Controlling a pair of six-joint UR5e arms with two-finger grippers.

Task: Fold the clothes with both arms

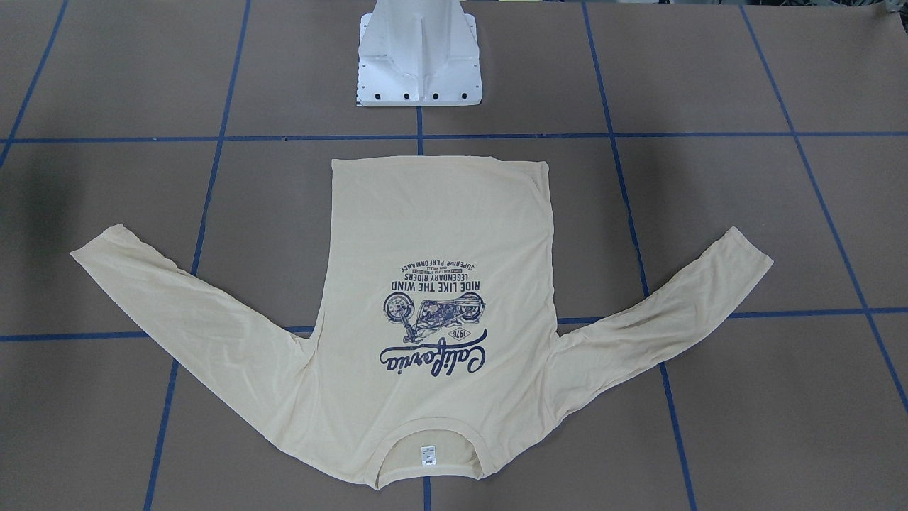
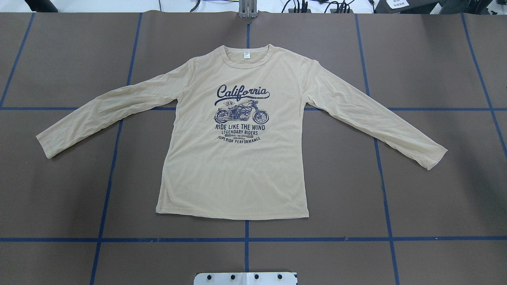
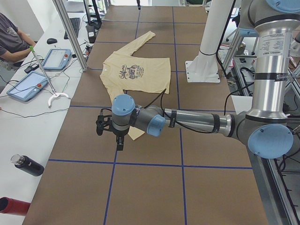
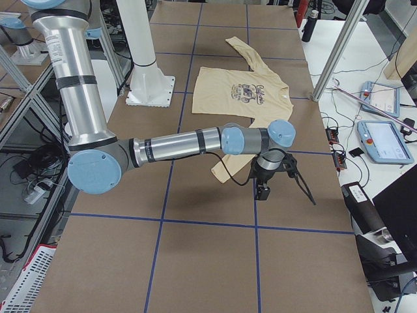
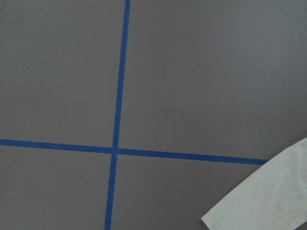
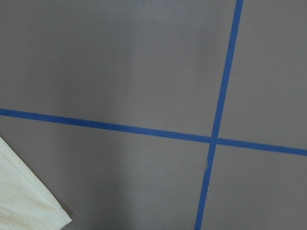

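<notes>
Currently shirt (image 2: 233,174) spread flat, print up; left pincer (image 3: 120,143), right pincer (image 4: 262,192) hover beside it; opening: cannot tell; both holding nothing.

left arm (image 3: 197,123) bent at the elbow, forearm level | right arm (image 4: 169,147) bent at the elbow, forearm level
</notes>
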